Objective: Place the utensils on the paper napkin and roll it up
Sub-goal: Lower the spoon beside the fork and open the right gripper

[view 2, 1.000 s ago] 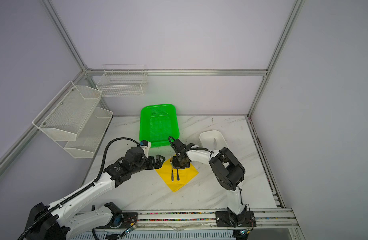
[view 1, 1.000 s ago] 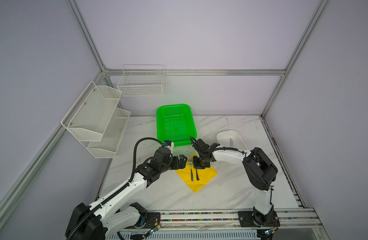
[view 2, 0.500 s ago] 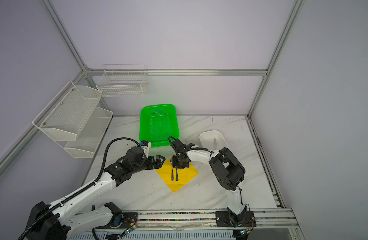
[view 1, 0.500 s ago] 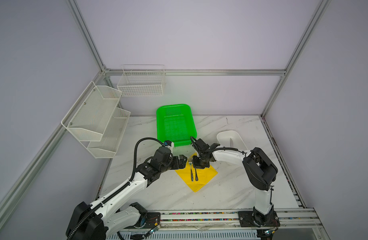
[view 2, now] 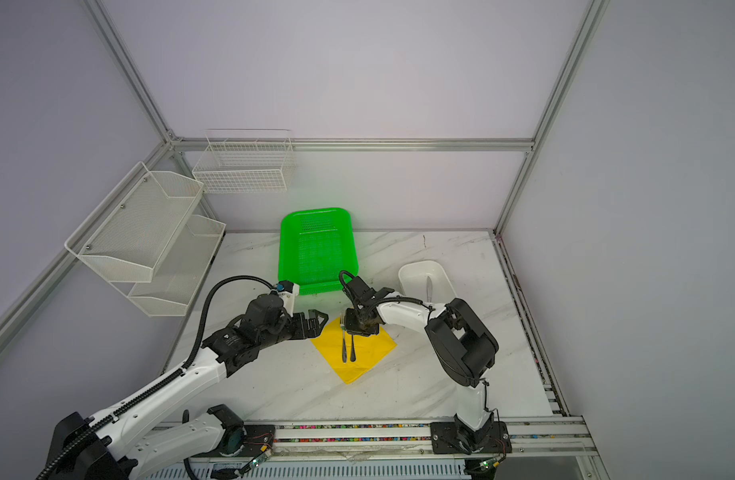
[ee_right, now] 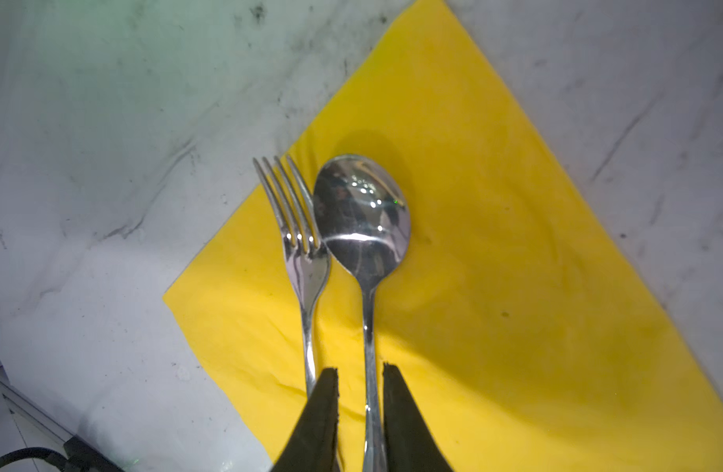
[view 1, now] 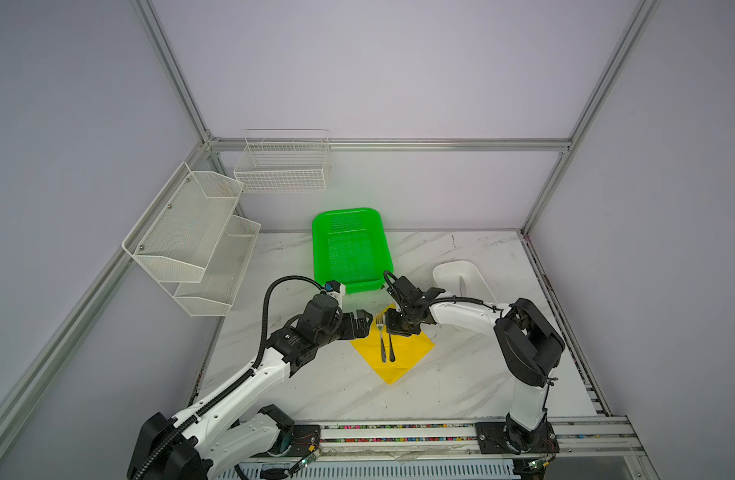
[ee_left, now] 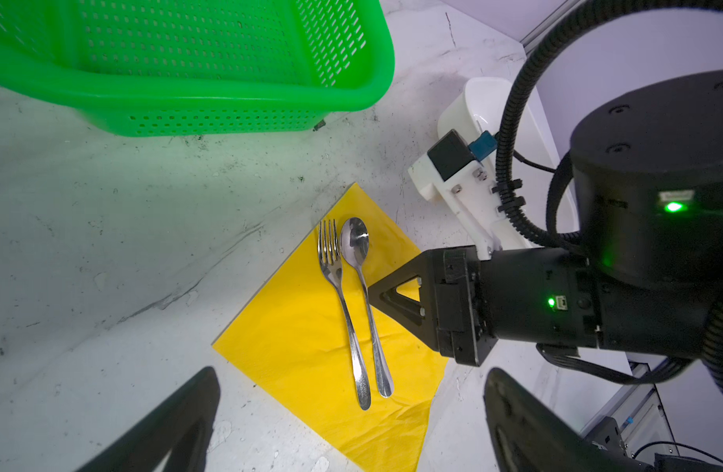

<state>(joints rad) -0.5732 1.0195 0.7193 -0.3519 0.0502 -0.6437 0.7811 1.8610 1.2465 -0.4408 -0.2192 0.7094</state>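
- The right claw (ee_right: 360, 370) hangs low over the napkin (ee_right: 494, 265). Its two fingers are a little apart with the spoon (ee_right: 362, 212) handle running between them. A sliver of yellow shows on either side, so nothing is clamped, and the spoon lies flat on the paper.
- The fork (ee_right: 304, 261) lies just outside one of those fingers, side by side with the spoon. Its tines poke past the napkin's edge onto the table (view 1: 440, 395).
- The left claw (view 1: 365, 324) is spread wide and empty, just beside the napkin's corner and facing the right claw.
- What looks like the knife (view 2: 429, 286) sits in the white tray (view 2: 411, 270), well behind the right claw and alongside its arm.
- I'd judge the cutlery stiff, slick and thin. It lies flat, so pinch across the narrow handle around mid-length, not the bowl or blade.
- The napkin looks light, limp and easy to tear or drag — take it by a corner and let the metal's weight pin it while rolling.
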